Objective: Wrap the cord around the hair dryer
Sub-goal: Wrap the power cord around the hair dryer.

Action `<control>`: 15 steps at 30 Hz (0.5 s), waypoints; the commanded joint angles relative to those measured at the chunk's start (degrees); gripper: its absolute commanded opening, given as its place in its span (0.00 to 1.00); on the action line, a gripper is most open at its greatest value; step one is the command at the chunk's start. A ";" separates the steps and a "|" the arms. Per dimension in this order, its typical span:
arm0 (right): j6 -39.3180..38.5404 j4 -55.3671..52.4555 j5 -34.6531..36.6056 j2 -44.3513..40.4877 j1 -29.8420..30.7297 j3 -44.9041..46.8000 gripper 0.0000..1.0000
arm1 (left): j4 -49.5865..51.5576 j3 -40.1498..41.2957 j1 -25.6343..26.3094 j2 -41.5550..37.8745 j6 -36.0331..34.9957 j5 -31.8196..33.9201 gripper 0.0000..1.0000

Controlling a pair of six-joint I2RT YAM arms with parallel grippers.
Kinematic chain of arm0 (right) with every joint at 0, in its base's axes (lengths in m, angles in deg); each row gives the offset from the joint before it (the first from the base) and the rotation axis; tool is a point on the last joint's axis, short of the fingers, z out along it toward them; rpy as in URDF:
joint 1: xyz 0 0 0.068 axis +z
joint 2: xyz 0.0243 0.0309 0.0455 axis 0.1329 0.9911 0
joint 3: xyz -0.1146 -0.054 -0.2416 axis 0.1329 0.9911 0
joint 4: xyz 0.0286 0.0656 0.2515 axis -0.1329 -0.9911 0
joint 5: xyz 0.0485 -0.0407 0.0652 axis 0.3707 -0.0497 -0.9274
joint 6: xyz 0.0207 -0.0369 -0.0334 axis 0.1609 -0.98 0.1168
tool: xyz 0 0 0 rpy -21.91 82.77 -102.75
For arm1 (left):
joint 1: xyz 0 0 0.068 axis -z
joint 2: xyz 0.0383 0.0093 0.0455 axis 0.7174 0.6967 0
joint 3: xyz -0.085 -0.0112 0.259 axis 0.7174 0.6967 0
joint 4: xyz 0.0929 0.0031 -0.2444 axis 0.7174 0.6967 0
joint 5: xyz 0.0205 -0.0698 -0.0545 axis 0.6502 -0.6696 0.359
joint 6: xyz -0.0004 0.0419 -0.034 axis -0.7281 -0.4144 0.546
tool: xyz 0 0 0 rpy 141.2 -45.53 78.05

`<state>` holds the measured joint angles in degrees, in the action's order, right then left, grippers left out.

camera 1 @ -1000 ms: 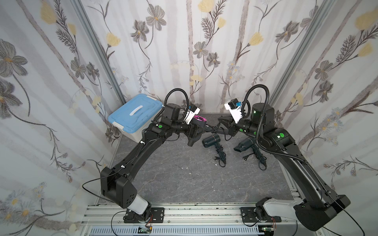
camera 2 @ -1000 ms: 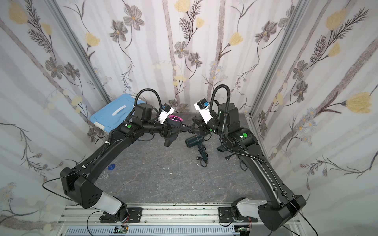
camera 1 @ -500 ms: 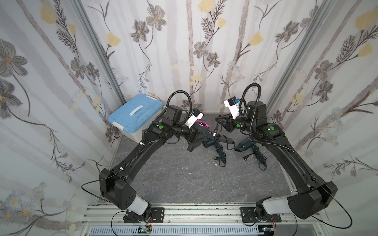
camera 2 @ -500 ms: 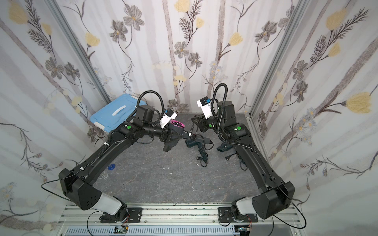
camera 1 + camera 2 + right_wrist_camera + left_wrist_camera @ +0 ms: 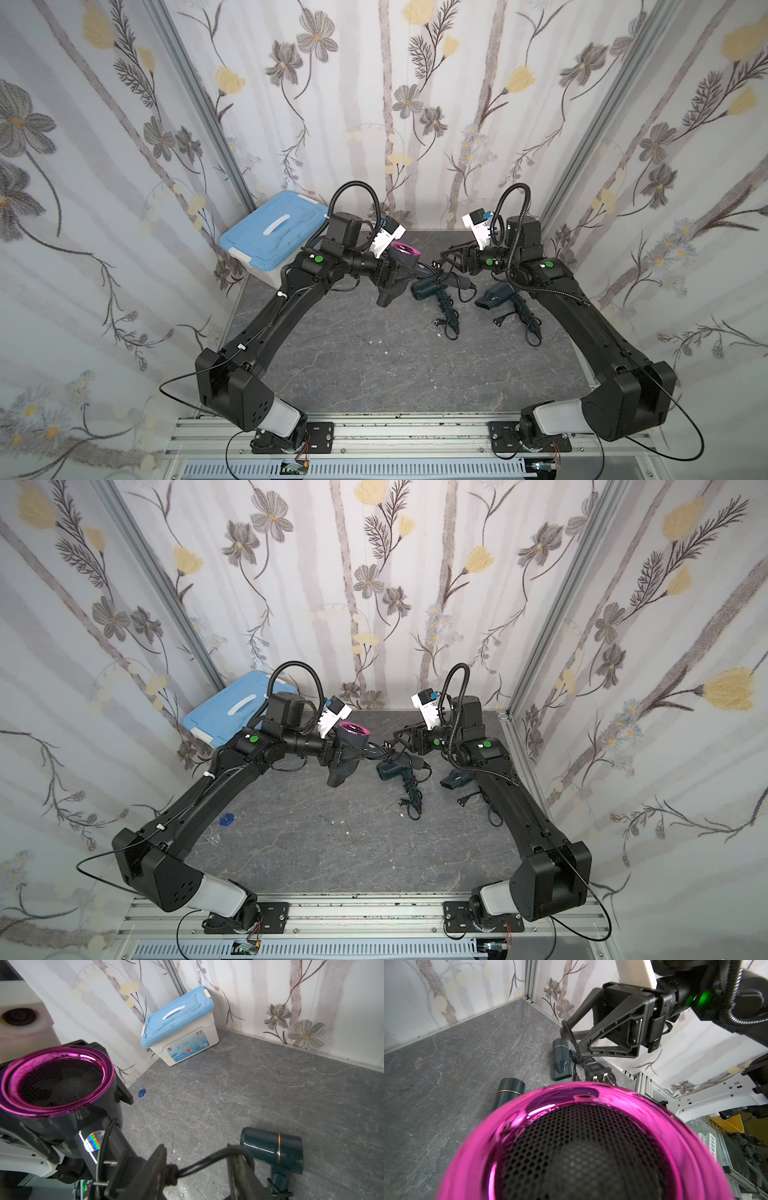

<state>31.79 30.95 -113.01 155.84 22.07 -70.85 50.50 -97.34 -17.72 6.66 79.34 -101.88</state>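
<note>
In both top views the left claw (image 5: 390, 277) (image 5: 338, 756) is clamped on the dryer (image 5: 401, 259) (image 5: 351, 735) and holds it off the table (image 5: 374, 365). The dryer's handle points straight across at the right claw (image 5: 446, 259) (image 5: 397, 737). The cord (image 5: 435, 266) ends just off that claw's tips, so the right arm is the nearer one for the free end.

In the left wrist view the dryer (image 5: 581, 1147) fills the foreground, a magenta ring around black mesh. Beyond it the right claw (image 5: 572, 1041) stands spread. The cord (image 5: 568, 1029) hooks over one finger and the plug (image 5: 598, 1070) hangs past the other, prongs toward the dryer. Nothing is pinched.

In the right wrist view the cord (image 5: 207, 1158) runs slack across the open gap of the right claw (image 5: 196, 1165). From there it leads to the glossy black handle (image 5: 97, 1142), whose long axis aims at this claw. By the look of it, the next turn needs this claw to close on the cord and carry it crosswise round the handle.
</note>
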 commanded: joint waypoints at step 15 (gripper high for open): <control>6.73 14.51 -8.47 0.86 -5.07 7.08 0.73 | -3.01 -1.94 -0.25 0.19 0.64 -13.14 0.00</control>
<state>36.69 40.99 -122.48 156.28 17.55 -64.49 50.68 -98.54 -18.09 6.97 80.61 -106.97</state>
